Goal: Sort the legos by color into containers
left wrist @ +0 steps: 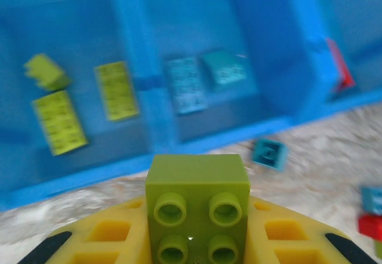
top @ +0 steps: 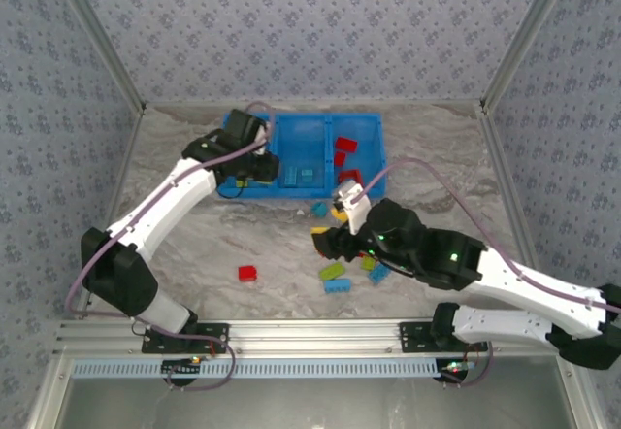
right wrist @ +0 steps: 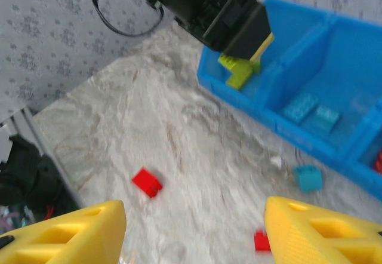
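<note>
My left gripper (left wrist: pixel 197 216) is shut on a yellow-green lego (left wrist: pixel 197 186), studs facing the camera, held at the near wall of the blue bin's (top: pixel 303 130) left compartment. From above, that gripper (top: pixel 264 169) hangs over the bin's left front. Three yellow-green legos (left wrist: pixel 57 120) lie in the left compartment, two light blue ones (left wrist: pixel 186 85) in the middle and red ones (top: pixel 345 145) in the right. My right gripper (right wrist: pixel 194 234) is open and empty above the table, near a red lego (right wrist: pixel 147 182). Several loose legos (top: pixel 335 279) lie around the right gripper (top: pixel 328 245).
A teal lego (left wrist: pixel 270 154) lies on the marble table just in front of the bin. A lone red lego (top: pixel 247 274) sits left of the loose cluster. Patterned walls enclose the table on three sides. The arm cables (top: pixel 427 172) loop over both halves.
</note>
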